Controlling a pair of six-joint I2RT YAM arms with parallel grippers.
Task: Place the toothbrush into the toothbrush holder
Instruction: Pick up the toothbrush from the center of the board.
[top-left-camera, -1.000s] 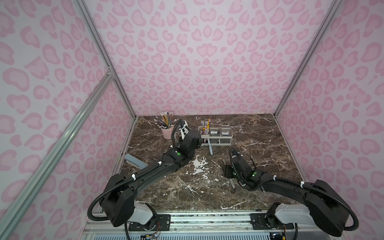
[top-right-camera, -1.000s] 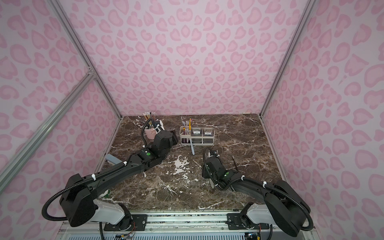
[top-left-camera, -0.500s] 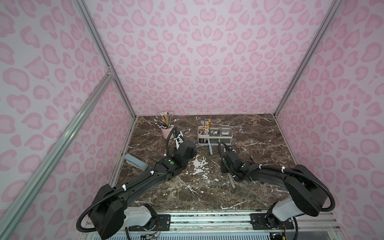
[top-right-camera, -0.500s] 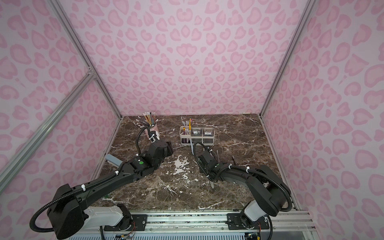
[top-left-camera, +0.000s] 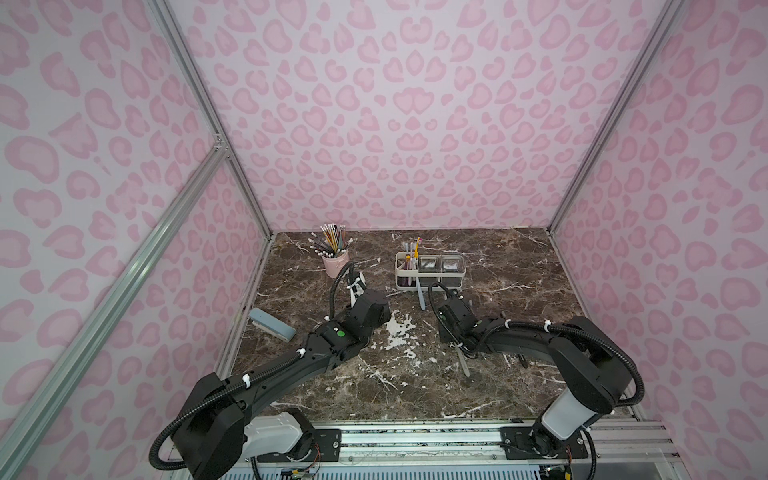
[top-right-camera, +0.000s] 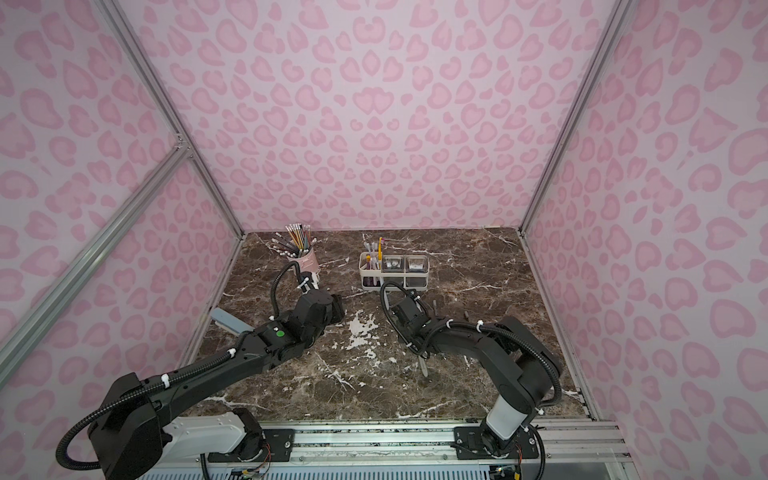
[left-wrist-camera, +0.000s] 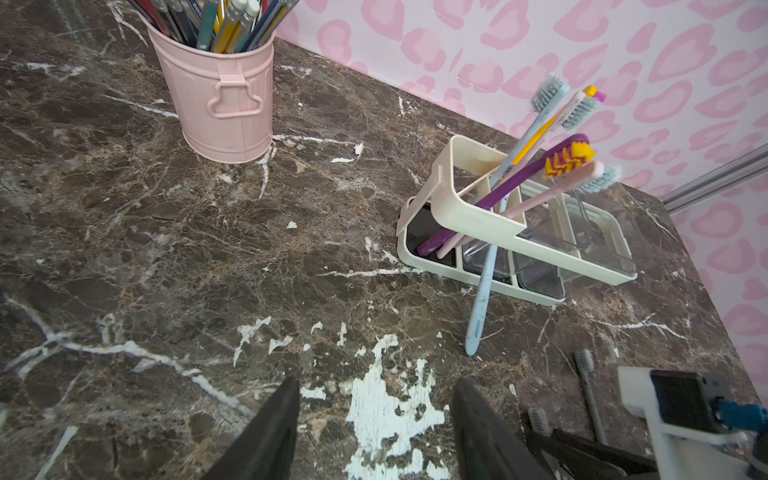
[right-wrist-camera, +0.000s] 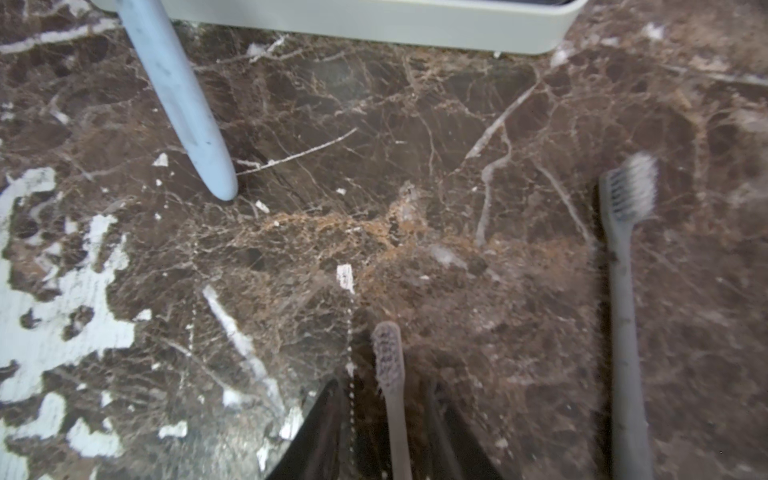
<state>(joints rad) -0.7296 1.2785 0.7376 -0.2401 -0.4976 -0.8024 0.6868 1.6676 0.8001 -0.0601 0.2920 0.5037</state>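
A grey toothbrush (right-wrist-camera: 388, 353) lies flat on the marble, head toward the white toothbrush holder (right-wrist-camera: 374, 29). My right gripper (right-wrist-camera: 383, 384) straddles its neck, jaws narrow, with a small gap showing on each side. In a top view its handle (top-left-camera: 462, 361) sticks out from under the right arm. The holder (top-left-camera: 432, 275) stands at the back with several toothbrushes in its slot end. My left gripper (left-wrist-camera: 374, 382) hangs open over bare marble, left of the holder (left-wrist-camera: 478, 216), with nothing between its fingers.
A light blue toothbrush (left-wrist-camera: 484, 282) slants out through the holder's front, its handle tip on the table. A second grey toothbrush (right-wrist-camera: 623, 291) lies beside the first. A pink cup of pencils (top-left-camera: 336, 264) stands at the back left. A grey-blue case (top-left-camera: 272, 324) lies by the left wall.
My right gripper has slid back along the toothbrush to its neck, and its jaws have narrowed around it. The left arm has drawn back from the holder toward the front.
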